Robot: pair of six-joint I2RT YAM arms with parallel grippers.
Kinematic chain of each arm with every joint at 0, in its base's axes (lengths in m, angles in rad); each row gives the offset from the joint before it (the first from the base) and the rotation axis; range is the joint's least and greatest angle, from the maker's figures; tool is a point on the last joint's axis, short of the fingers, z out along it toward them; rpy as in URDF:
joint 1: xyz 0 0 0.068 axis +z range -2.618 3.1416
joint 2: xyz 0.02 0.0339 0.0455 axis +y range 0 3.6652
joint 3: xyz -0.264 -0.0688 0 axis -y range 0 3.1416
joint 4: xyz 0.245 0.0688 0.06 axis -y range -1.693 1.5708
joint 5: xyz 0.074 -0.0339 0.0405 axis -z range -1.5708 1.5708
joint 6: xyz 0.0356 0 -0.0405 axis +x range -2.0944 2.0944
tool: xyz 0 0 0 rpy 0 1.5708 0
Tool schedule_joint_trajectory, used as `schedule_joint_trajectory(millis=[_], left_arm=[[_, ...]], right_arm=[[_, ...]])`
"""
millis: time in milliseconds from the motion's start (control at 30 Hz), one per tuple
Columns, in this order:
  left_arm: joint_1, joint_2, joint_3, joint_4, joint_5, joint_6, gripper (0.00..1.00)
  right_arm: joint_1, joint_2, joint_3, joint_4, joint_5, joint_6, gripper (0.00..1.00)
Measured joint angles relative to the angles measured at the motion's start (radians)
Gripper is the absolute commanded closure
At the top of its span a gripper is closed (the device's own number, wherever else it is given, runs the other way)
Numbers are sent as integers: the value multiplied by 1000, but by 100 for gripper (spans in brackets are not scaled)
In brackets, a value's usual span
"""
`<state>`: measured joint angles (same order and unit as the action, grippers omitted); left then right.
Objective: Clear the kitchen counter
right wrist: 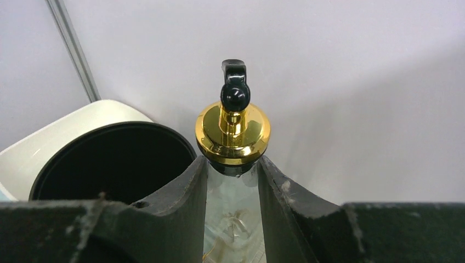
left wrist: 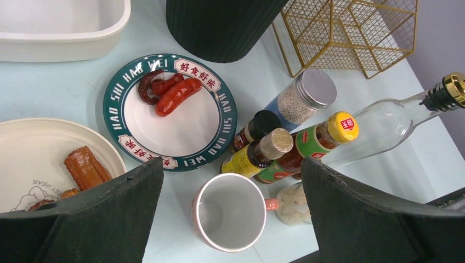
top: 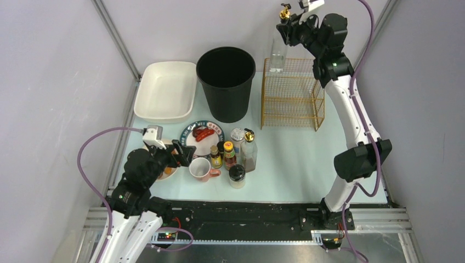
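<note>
Right wrist: right gripper [right wrist: 231, 164] grips neck of clear glass bottle with gold pourer cap [right wrist: 232, 134].
Where: at gold wire rack [top: 290, 93], far-left corner.
Advice: lower upright; release once seated.
Other arm: left gripper [left wrist: 231, 164] wide, empty.
Surface: pale mint-green kitchen counter [top: 296, 159] beneath rack.

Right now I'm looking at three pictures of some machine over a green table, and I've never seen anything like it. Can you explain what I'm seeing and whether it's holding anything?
It is a robot with two arms bolted at the near edge of a pale green counter. The wide picture looks down from above and behind. The other two come from a camera on each wrist, so the dark shapes at the bottom are that arm's own fingers.

On the counter are a white tray, a black bin, a gold wire basket, a plate with sausages, a second plate of food, a mug, and sauce bottles and jars.

The left gripper hangs open near the mug. The right gripper holds up a clear bottle with a gold spout.
</note>
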<state>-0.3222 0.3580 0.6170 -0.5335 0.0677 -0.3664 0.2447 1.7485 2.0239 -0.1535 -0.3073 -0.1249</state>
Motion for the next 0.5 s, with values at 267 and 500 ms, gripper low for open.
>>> schedule_joint_trajectory(millis=[267, 500], left_arm=[[0, 2, 0, 0, 0, 0, 2], [0, 2, 0, 0, 0, 0, 2]], right_arm=[[-19, 111, 95, 28, -24, 2, 100], [-34, 177, 95, 34, -25, 1, 100]])
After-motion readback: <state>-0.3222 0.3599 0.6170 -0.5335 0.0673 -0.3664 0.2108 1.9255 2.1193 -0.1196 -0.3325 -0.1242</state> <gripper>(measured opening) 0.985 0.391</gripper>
